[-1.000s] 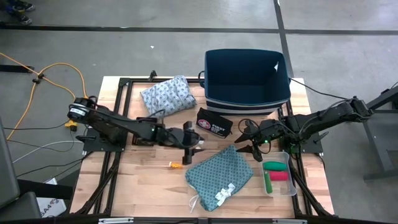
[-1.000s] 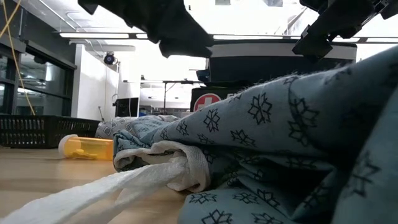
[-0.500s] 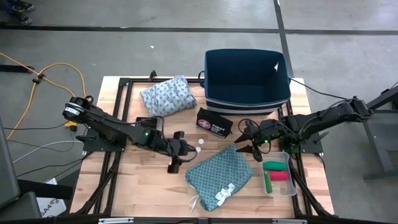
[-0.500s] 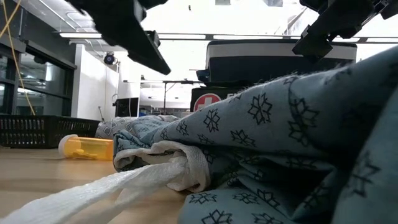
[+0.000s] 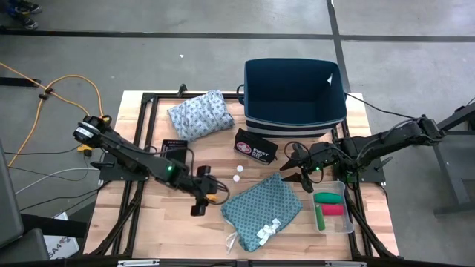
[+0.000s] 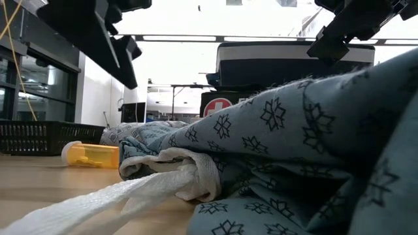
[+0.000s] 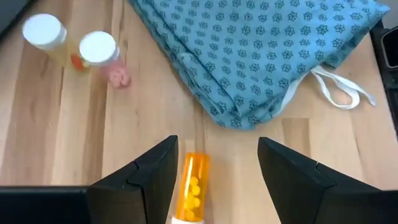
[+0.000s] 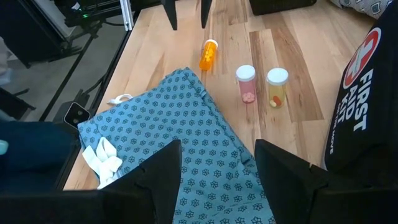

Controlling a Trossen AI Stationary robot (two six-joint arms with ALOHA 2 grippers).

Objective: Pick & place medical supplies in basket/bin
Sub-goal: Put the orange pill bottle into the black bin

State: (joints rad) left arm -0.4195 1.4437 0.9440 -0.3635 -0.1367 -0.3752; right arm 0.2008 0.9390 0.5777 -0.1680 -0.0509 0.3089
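A: Left hand [image 7: 214,171] open, fingers well above the orange vial [image 7: 191,190] lying on the desk [image 7: 56,137], beside the teal cloth [image 7: 261,56].
B: Handling?
A: Light, hard, round, so likely to roll. Pinch mid-body, across its width.
B: Right hand [image 8: 217,165]?
A: Open, empty, over the cloth, near the bin [image 5: 295,93].

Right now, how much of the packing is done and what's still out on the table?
Nothing looks done: the navy bin shows empty. Nothing in hand: the left claw, open, hovers above the lying orange pill bottle. Left: two upright vials, teal cloth, pale cloth, first aid pouch, and the rolls in the clear tray. The right claw waits open.
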